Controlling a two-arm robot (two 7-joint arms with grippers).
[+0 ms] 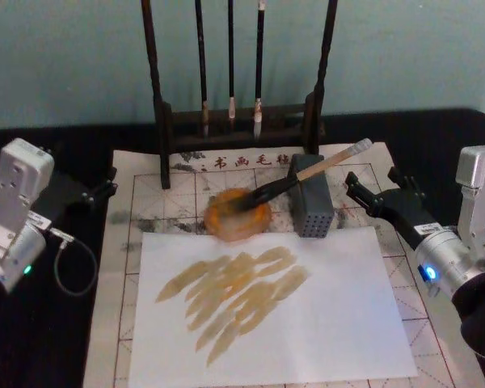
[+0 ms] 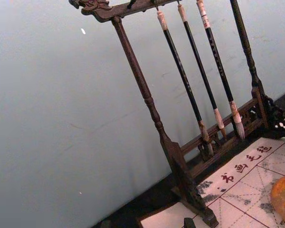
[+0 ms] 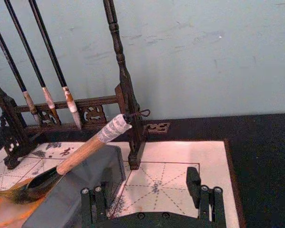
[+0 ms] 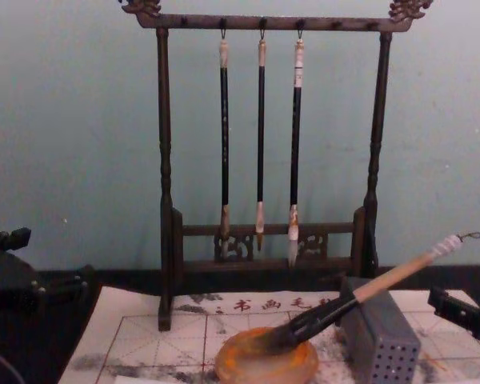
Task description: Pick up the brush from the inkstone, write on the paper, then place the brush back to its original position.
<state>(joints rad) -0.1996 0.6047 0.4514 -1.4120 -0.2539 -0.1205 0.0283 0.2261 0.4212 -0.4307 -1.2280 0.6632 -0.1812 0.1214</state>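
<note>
The brush (image 1: 323,164) lies at a slant, its black bristles on the round orange-brown inkstone (image 1: 226,228) and its bamboo handle (image 3: 80,154) propped on a grey perforated box (image 1: 314,212). The paper (image 1: 166,190) with red grid lines and printed characters is spread under them. A plain white sheet (image 1: 331,323) with tan brush strokes lies on its near half. My right gripper (image 1: 376,184) hovers open just right of the box, nothing between its fingers (image 3: 92,204). At the paper's left edge my left gripper (image 1: 105,184) stands open, away from the brush.
A dark wooden brush rack (image 1: 163,121) stands at the back of the paper with three thin black-handled brushes (image 4: 260,136) hanging from it. A grey cable (image 1: 65,259) loops beside the left arm. A blue-green wall rises behind the black tabletop.
</note>
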